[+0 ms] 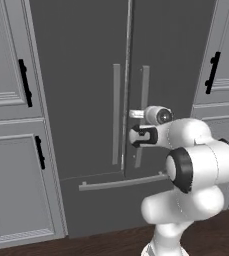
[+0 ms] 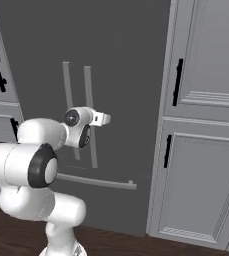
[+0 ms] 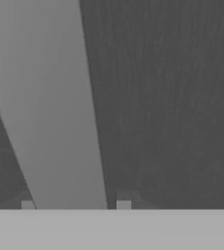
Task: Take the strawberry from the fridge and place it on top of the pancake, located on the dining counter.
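With its right door only slightly ajar, the fridge (image 1: 86, 75) hides whatever is on its shelves, so the strawberry is presumably still inside, unseen; getting it out first calls for a door to be pulled further open. That would explain why the arm reaches forward at mid-height of the fridge, level with the lower half of its two long vertical handles (image 1: 116, 114), which flank the seam between the doors.

The hand (image 1: 134, 114) is pushed up against the right door's handle (image 1: 143, 115), just right of the seam. From the hand camera the handle (image 3: 50, 107) runs as a broad pale bar slanting across the dark door, and the two fingertips (image 3: 123, 204) sit one on each side of its lower end. So the hand looks spread, straddling the handle, with a visible gap on the right fingertip's side; I judge it released and not yet clamped on anything, nor can contact with the bar be confirmed.

Below the handles runs the drawer's horizontal bar (image 1: 123, 181). Light grey cabinets (image 1: 11, 150) with black pulls stand on both sides of the fridge
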Controlling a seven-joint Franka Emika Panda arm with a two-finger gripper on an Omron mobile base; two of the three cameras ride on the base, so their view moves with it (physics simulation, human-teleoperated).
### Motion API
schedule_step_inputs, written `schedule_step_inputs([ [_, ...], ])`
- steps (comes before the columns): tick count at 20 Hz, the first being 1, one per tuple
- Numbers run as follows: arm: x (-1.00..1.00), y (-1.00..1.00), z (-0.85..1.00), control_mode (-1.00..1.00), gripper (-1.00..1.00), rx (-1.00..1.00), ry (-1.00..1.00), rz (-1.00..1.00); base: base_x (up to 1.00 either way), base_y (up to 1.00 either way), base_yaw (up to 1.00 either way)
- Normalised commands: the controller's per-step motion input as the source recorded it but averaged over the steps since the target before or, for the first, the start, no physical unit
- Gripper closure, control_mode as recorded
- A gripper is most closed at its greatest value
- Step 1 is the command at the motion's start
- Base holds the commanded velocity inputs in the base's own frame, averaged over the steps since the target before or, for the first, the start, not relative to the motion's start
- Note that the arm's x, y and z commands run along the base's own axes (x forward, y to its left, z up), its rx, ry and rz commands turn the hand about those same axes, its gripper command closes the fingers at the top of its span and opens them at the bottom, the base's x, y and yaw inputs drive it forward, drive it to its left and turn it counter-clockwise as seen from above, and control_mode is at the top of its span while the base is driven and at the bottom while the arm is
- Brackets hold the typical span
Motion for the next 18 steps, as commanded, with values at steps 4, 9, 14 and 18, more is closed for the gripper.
schedule_step_inputs([
  [4,-0.77,-1.00,0.02,-1.00,1.00,0.04,0.00,0.04,0.00,0.00,0.00],
  [9,-0.82,-1.00,0.16,-1.00,1.00,0.03,0.00,0.05,0.00,0.00,0.00],
  [14,-0.91,-1.00,0.21,-1.00,1.00,0.06,0.00,0.04,0.00,0.00,0.00],
  [18,-0.89,-1.00,0.18,-1.00,1.00,0.07,0.00,0.03,0.00,0.00,0.00],
])
